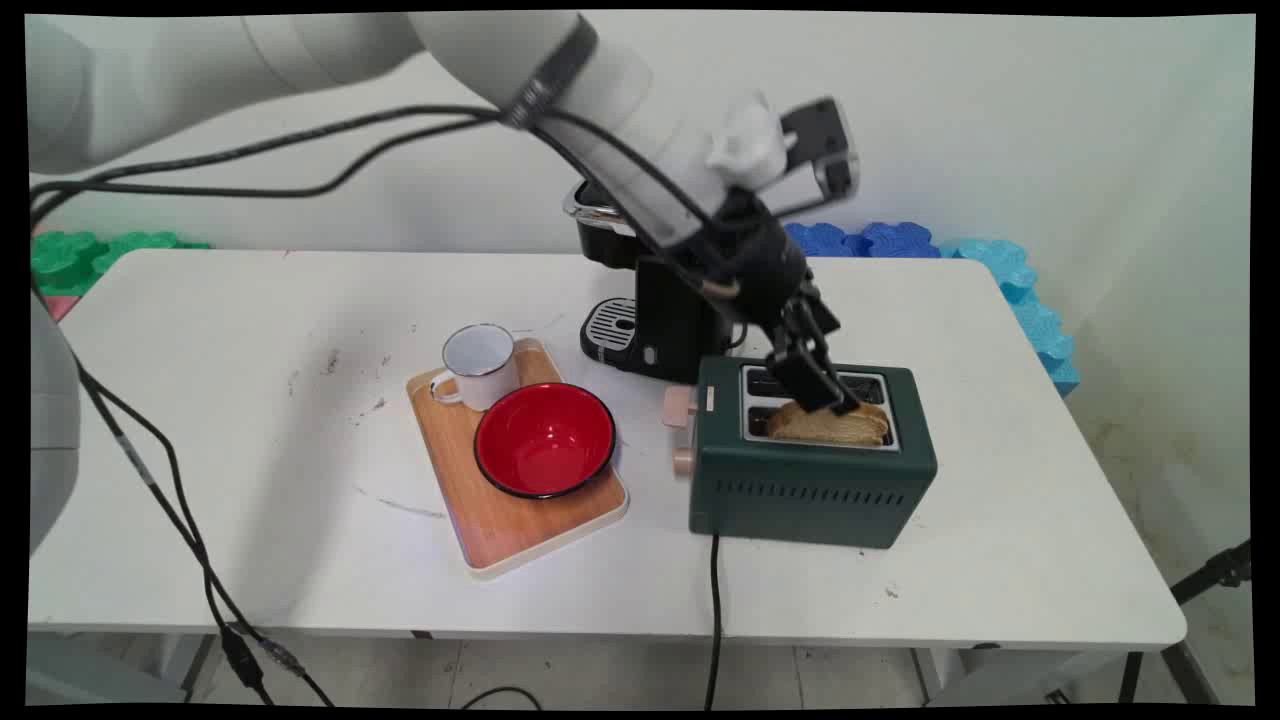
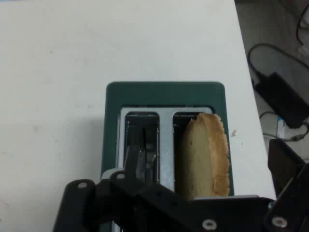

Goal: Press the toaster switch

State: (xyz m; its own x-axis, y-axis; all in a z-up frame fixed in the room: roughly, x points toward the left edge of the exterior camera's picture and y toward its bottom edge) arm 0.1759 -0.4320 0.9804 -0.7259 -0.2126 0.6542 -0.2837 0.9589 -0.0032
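A black power cord [image 1: 714, 620] hangs over the near edge of the white tabletop [image 1: 250, 420] and runs up to the dark green toaster [image 1: 810, 490], which stands on the right half of the surface. Two pale pink controls sit on the toaster's left end. A slice of toast [image 1: 835, 425] stands upright in the nearer of the two slots, its top well clear of the metal slot plate; the farther slot holds no bread.

The black hand [image 1: 822, 392] is lowered onto the top of the toaster, directly at the slice. Its fingers are spread, not pressed onto the bread; in the hand view the toast [image 2: 205, 154] rises just beside the linkage in the right-hand slot of the toaster [image 2: 164, 94].

Left of the toaster, apart from it, lies a wooden tray [image 1: 500, 535] carrying a red bowl [image 1: 544, 438] and, behind and touching it, a white enamel mug [image 1: 478, 364]. Behind the toaster stands a black coffee machine [image 1: 650, 330]. Blue foam mats [image 1: 1020, 290] and green foam mats [image 1: 90, 255] lie beyond the far edge.
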